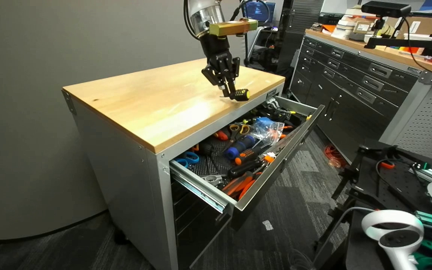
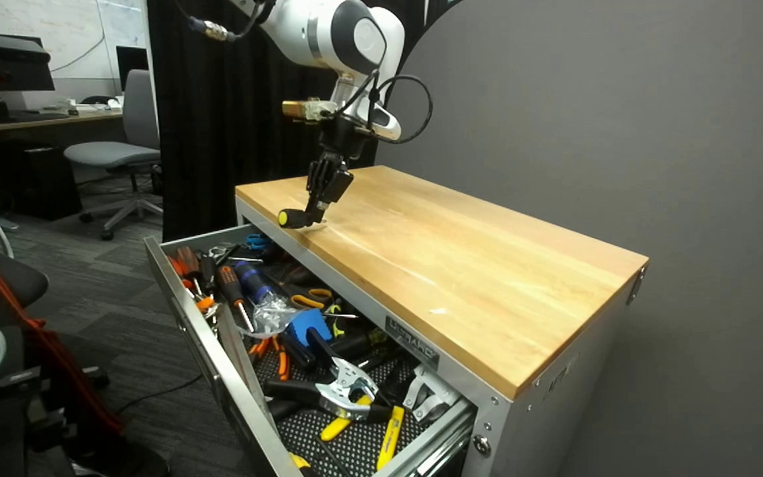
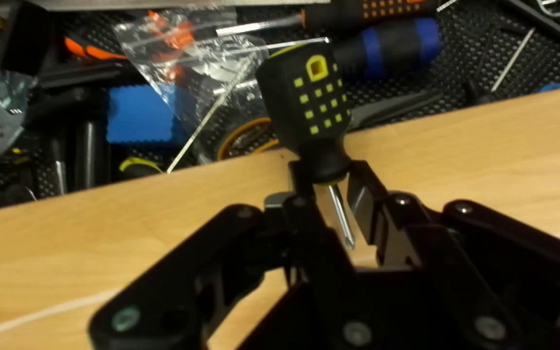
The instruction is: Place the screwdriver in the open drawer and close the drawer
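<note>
A stubby black and yellow screwdriver (image 3: 309,97) with a short metal shaft is held between the fingertips of my gripper (image 3: 327,172). It also shows in both exterior views (image 1: 242,95) (image 2: 293,218), raised over the wooden top near its front edge. My gripper (image 1: 228,93) is shut on the neck of its handle, which points out toward the drawer side. The drawer (image 1: 281,159) is pulled open below and in front of the top. It also shows in an exterior view (image 2: 219,371), and its tools show in the wrist view.
The drawer holds several tools: a blue-black handle (image 1: 240,147), an orange-black screwdriver (image 2: 229,285), a clamp (image 2: 348,391), scissors and a plastic bag (image 1: 268,131). The wooden top (image 1: 144,108) ends in an edge above the drawer. A black cart (image 1: 388,191) stands in front.
</note>
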`<act>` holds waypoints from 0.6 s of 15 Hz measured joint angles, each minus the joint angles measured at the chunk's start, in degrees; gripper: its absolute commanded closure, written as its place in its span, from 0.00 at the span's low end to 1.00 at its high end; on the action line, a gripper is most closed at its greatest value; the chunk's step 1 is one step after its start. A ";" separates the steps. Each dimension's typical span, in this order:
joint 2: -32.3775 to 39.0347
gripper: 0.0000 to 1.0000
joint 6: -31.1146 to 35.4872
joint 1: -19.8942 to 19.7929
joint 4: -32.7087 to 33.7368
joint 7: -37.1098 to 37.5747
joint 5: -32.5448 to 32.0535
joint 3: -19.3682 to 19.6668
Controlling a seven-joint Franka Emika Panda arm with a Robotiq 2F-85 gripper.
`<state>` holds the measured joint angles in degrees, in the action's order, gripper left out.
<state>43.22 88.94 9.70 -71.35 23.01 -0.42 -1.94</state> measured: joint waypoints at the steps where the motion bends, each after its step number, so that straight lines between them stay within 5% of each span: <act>1: -1.97 0.90 -0.65 -0.37 -2.80 0.08 0.16 0.15; 4: -7.44 0.89 0.08 -0.67 -11.01 0.71 2.15 0.25; 5: -8.71 0.50 1.52 -0.61 -13.35 1.05 3.47 0.12; 6: -9.50 0.49 3.54 -0.44 -15.32 1.63 4.91 -0.12; 9: -9.74 0.27 9.49 0.85 -19.29 3.26 7.75 -1.08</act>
<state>33.48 98.42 10.55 -90.64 26.28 7.32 -3.02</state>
